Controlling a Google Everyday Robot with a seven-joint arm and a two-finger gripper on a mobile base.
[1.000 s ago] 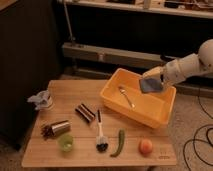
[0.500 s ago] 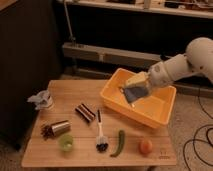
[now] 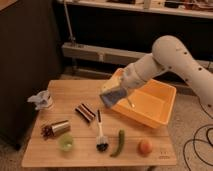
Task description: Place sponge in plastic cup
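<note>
Seeing my gripper (image 3: 116,90) at orange plastic bin (image 3: 156,118) left rim, jaws clamped on blue-grey rectangular sponge (image 3: 113,97) (pale yellow side), light green plastic cup (image 3: 66,142) well apart.

You have one view, from high above the table's (image 3: 65,90) near edge, facing 12 o'clock and downward at mid-range. The gripper (image 3: 116,94), clamped on the sponge (image 3: 111,99), sits near centre.

White arm (image 3: 170,57). Pale gripper (image 3: 111,91) at the bin's left edge, clamped on the blue-grey sponge (image 3: 116,98). Bin (image 3: 167,102) right of it is orange. Table (image 3: 75,90) is light wood. Below-left of gripper: light green cup (image 3: 66,142), shiny silver can (image 3: 61,127), dark brown striped bar (image 3: 85,112). Brush (image 3: 101,145) has black bristles, white handle. Below gripper: green pepper (image 3: 120,143), orange-red fruit (image 3: 145,146).
</note>
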